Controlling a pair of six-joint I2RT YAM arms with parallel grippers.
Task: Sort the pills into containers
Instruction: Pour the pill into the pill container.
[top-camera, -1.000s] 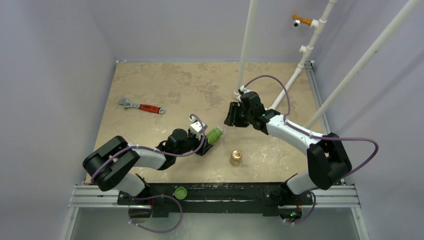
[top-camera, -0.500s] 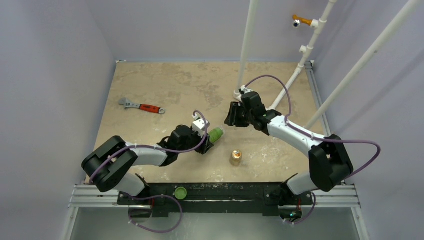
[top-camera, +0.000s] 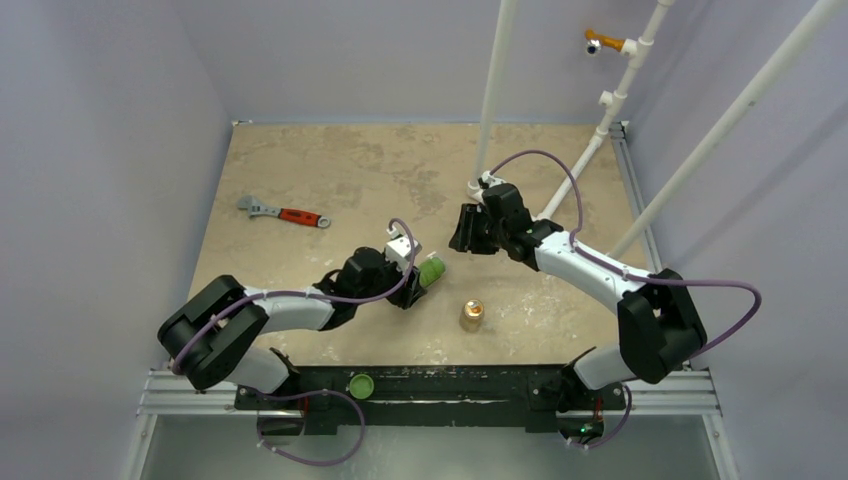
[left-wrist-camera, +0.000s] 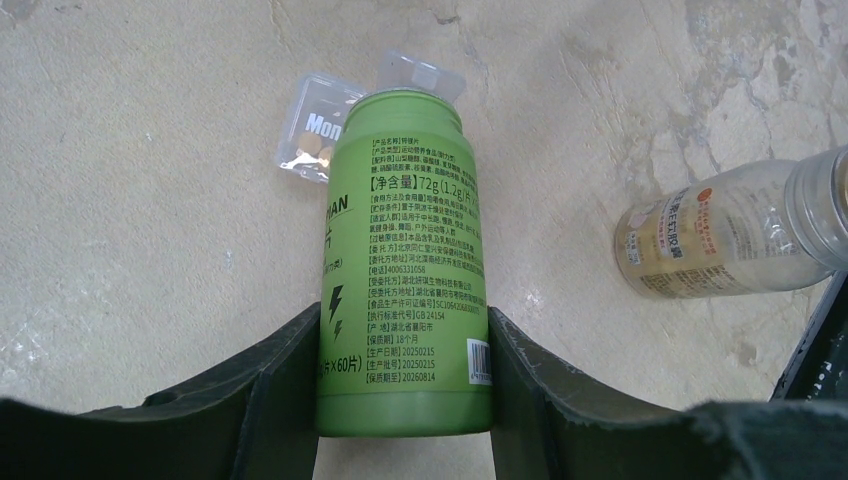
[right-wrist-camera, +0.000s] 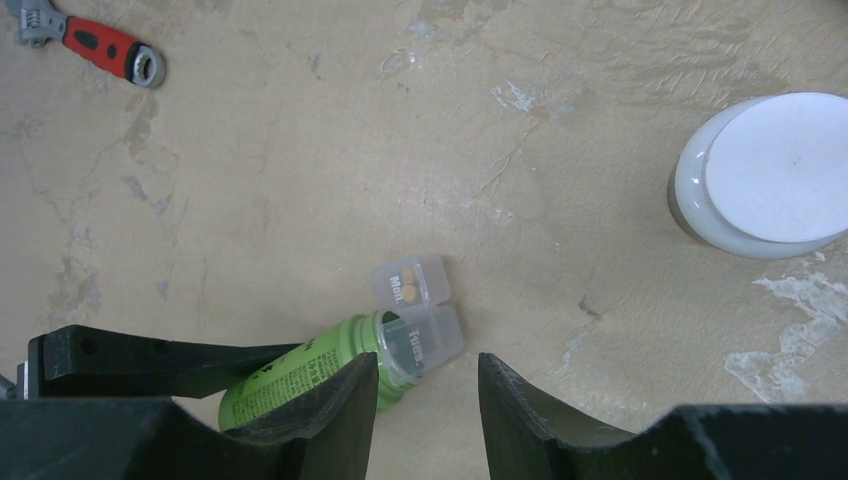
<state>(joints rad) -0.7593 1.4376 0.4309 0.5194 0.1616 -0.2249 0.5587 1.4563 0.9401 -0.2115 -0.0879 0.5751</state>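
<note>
On the mottled beige desk, the left tool still grasps the green bottle, tipped steeper at the clear case; the right tool hangs released; lilac walls around.

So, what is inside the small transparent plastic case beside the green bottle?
Small tan pills lie in the transparent case's "Mon" compartment. The green bottle covers part of the "Tues" compartment, so its contents are hidden.
</note>
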